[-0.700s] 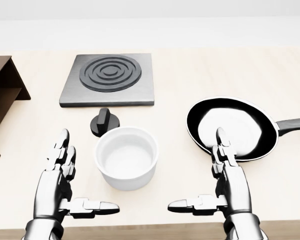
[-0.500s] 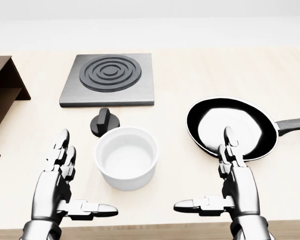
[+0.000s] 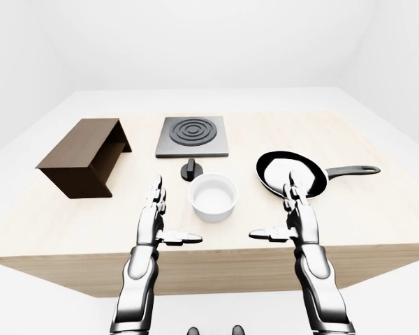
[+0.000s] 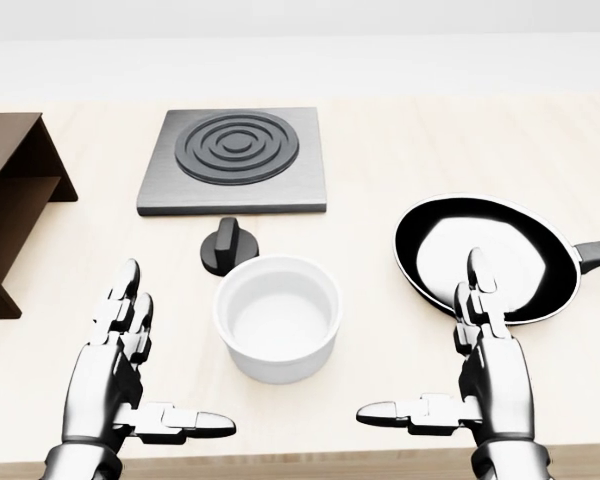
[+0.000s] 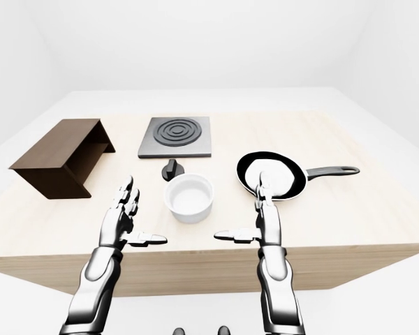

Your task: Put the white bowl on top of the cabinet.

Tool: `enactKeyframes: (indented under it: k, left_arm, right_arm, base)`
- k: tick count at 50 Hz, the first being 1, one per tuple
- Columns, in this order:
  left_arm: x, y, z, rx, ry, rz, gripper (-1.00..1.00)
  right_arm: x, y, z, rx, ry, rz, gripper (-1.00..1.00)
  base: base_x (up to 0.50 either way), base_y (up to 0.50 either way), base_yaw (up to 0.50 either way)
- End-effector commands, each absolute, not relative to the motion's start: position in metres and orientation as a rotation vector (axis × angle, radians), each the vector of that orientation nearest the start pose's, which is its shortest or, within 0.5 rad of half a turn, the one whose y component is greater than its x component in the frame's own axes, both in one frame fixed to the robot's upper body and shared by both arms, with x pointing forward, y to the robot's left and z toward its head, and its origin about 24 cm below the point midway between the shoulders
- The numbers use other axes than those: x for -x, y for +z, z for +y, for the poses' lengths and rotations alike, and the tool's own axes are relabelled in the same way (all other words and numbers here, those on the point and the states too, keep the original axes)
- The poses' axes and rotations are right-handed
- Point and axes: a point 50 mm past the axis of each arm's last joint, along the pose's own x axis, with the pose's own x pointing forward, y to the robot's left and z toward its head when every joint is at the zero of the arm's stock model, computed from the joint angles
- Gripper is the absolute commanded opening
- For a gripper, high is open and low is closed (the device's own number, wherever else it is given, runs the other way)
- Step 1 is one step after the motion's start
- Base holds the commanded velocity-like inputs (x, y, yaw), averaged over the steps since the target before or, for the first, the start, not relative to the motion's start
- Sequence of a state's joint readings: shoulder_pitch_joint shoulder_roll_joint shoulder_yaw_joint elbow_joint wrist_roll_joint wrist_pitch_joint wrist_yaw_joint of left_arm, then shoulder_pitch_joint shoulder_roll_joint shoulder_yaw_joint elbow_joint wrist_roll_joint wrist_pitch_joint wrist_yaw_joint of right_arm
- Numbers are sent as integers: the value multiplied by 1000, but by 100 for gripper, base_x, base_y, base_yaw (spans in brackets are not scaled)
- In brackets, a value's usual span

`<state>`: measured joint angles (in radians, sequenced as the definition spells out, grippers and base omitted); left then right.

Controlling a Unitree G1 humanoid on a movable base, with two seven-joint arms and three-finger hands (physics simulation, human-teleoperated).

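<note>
While the round white bowl (image 4: 277,317) sat empty on the pale wooden tabletop (image 4: 400,130), both hands waited low in the head view with nothing in them. The shiny metal left hand (image 4: 120,365) was spread wide open beside the bowl, apart from it. The shiny metal right hand (image 4: 475,375) was wide open too — near the black frying pan (image 4: 488,256). The bowl looked hard, smooth and maybe slippery, and it might break if dropped. It looked light enough, so a hand on each side of its wall seemed the safest hold. The dark brown wooden cabinet (image 3: 84,155) lay well apart — at the left of the left-eye view.
</note>
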<state>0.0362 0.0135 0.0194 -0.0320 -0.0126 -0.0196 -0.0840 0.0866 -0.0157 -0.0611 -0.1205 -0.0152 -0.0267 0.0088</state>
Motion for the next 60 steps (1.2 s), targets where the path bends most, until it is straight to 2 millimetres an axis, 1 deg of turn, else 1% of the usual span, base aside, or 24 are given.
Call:
enactKeyframes:
  k: [1,17,44,51,60]
  left_arm:
    - [-248,40,154,-2,-55,-11,100]
    - [-247,39,153,-3,-60,-7,100]
    - [-248,35,150,-5,-67,-2,100]
    - [-248,36,151,-5,-67,-2,100]
    - [-251,29,145,-16,-91,20,100]
  right_arm:
    - [-237,50,-171,51,-77,-67,100]
    - [-234,52,-170,55,-79,-66,100]
    - [-235,49,-169,57,-76,-53,100]
    - [-235,49,-169,48,-74,-31,100]
    - [-234,50,-168,49,-71,-30,100]
  base:
    - [3,17,0]
    - [3,17,0]
    - [3,17,0]
    - [1,2,0]
    - [0,0,0]
